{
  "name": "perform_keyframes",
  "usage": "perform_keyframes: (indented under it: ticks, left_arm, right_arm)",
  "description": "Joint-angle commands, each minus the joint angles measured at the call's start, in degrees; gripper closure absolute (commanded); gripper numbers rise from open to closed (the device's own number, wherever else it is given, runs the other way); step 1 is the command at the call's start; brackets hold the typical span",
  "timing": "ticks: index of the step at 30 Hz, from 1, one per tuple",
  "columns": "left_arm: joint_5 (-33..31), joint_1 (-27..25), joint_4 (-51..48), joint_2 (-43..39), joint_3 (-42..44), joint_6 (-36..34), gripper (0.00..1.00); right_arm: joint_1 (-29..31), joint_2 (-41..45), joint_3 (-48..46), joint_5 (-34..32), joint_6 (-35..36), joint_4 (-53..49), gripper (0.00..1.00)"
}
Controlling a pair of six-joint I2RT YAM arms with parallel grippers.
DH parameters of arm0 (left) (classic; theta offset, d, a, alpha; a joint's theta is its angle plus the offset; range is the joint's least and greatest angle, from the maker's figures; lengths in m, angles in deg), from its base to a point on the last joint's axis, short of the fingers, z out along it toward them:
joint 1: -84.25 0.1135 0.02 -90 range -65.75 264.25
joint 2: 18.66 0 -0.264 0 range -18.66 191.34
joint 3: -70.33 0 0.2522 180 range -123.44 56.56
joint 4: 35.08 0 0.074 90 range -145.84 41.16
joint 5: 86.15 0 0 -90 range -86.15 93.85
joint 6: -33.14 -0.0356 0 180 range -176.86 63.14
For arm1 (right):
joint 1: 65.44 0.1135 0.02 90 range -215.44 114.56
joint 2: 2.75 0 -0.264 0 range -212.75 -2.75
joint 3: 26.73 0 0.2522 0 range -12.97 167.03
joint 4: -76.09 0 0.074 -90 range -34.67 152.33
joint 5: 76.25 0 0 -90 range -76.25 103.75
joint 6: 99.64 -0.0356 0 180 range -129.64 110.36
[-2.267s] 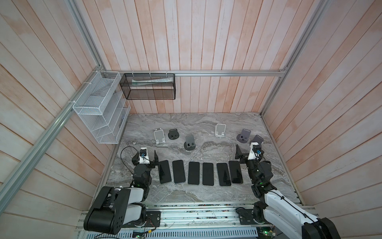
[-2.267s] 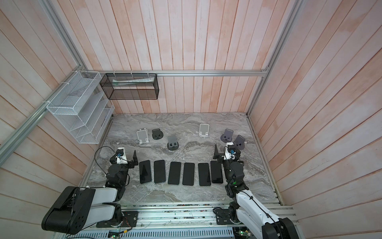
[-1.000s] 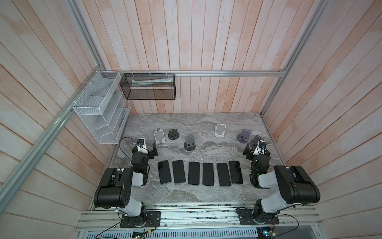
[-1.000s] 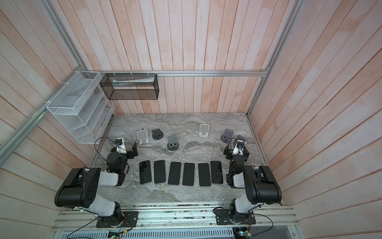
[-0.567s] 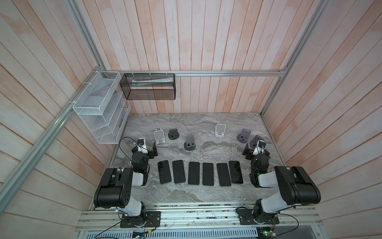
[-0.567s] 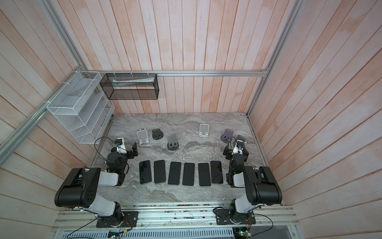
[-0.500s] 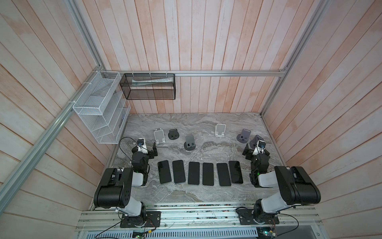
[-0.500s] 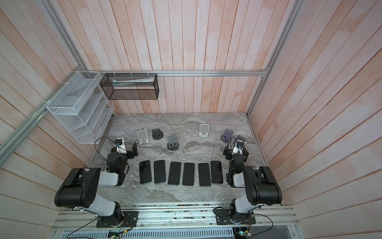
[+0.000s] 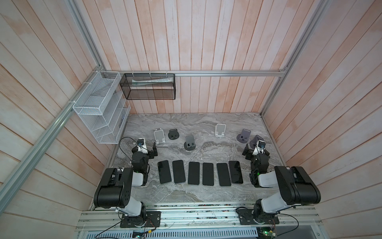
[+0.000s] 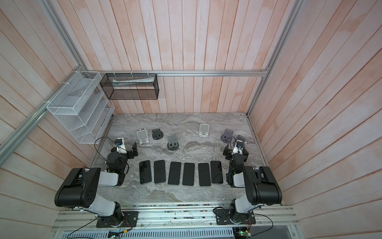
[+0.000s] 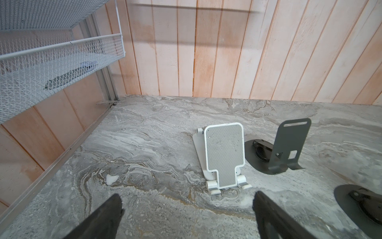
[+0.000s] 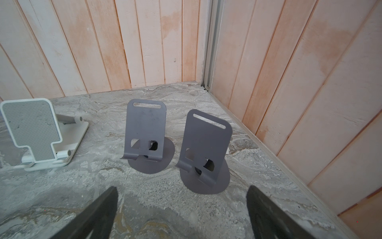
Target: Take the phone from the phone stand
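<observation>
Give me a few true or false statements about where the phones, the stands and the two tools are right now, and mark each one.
1. Six phones lie flat in a row on the table. True.
2. The left tool is open and holds nothing. True.
3. A phone leans on the stand in front of it. False: that white stand is empty.
4. The other tool is shut on a phone. False: the right tool is open and holds nothing.
5. Two grey stands stand side by side in front of the right tool, both empty. True.
</observation>
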Motion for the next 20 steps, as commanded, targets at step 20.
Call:
perform_keyframes:
  ticks: [20]
  left_arm:
    - [0.66,0.28,0.17,-0.4,0.18,0.31,0.0]
  right_arm:
    - [-0.09,0.84,1.05,0.54,-0.01,-0.76,0.02]
